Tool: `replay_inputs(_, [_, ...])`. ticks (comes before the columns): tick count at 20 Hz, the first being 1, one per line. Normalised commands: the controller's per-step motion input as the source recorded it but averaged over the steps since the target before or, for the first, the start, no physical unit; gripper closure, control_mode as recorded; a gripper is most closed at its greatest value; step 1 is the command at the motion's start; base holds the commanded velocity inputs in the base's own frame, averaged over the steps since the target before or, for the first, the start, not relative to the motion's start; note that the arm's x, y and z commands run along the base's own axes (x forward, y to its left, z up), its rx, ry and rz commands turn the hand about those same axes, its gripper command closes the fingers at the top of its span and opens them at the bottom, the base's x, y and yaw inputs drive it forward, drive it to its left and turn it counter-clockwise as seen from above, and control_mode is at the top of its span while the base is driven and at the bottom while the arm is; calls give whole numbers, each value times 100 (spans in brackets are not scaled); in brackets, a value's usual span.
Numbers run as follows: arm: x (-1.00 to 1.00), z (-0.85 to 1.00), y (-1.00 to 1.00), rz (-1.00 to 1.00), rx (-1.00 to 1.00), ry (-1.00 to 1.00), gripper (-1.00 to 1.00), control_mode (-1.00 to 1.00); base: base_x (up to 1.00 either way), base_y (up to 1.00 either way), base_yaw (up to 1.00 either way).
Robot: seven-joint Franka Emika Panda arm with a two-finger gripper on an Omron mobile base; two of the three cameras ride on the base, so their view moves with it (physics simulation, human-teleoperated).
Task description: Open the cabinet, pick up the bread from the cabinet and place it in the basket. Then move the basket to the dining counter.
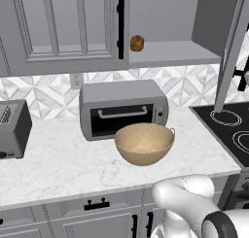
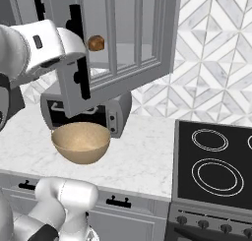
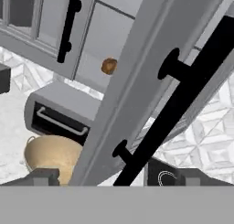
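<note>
With the right door (image 3: 151,81) swung open and its handle (image 3: 183,99) between my hand's (image 3: 114,176) spread fingers, I judge the bread (image 1: 137,43), on the cabinet (image 1: 63,28) shelf (image 1: 175,53), lies beyond the door's inner side, above the basket (image 1: 144,144).

Bread (image 1: 137,43) on the cabinet (image 1: 68,28) shelf, just right of the shut left door — right door (image 2: 118,43) swung wide open. Below, on the worktop (image 1: 58,164): toaster oven (image 1: 124,108) against the tiles, basket (image 1: 145,144) before it, not quite touching. Toaster (image 1: 13,129) well to the left, stove (image 2: 216,161) to the right.
</note>
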Motion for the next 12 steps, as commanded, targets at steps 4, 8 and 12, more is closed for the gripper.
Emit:
replay_inputs(4, [28,-2,92,-14,-83,17,-100,-100,0,0,0])
replay_inputs(8, [16,0,59,-28,-79,4,-100,-100,0,0,0])
replay_inputs(12, [60,-16,31,-38,-62,30,-100,-100,0,0,0])
